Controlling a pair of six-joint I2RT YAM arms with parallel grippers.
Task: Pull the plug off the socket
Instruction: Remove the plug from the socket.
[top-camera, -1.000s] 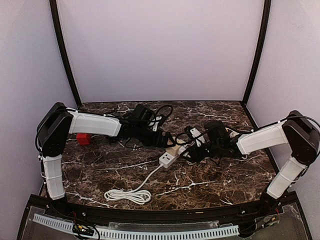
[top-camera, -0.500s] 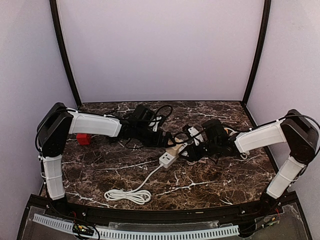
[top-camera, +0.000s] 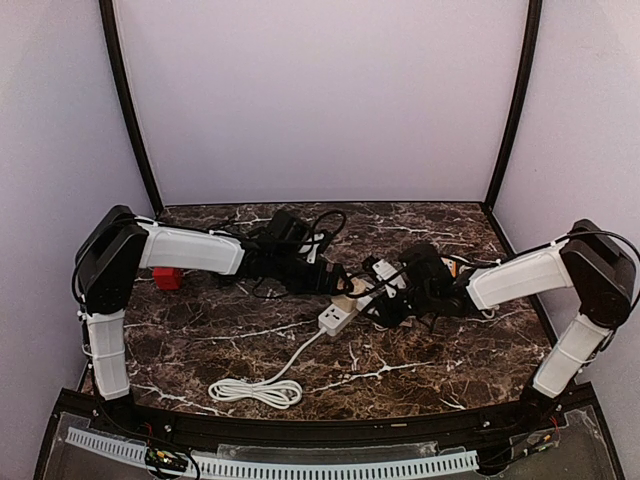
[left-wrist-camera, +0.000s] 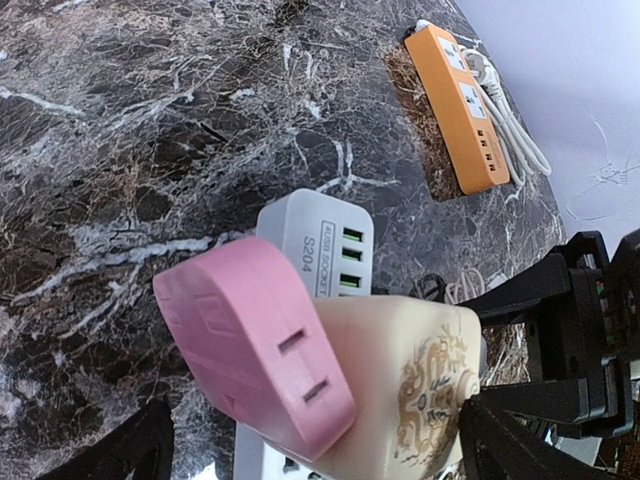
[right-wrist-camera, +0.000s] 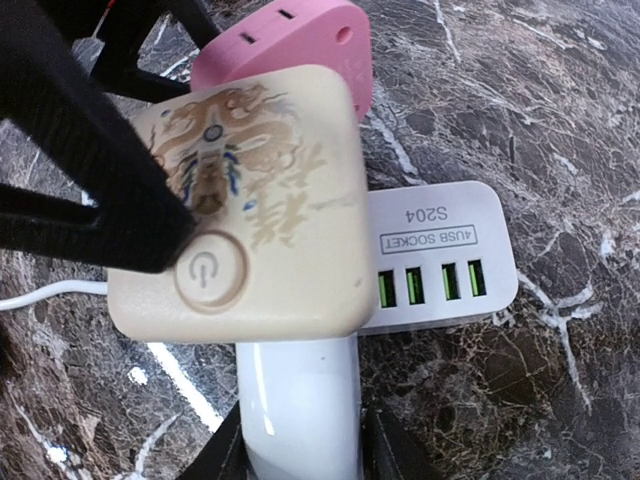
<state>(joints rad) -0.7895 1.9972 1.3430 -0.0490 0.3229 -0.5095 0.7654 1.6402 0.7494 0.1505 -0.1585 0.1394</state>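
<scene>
While the left tool stood open around the cream-and-pink plug, we saw the right tool closing beside it, with the white power strip just below it. The plug sat on that strip, mid-bench, between both tools; an orange strip lay well apart.
</scene>
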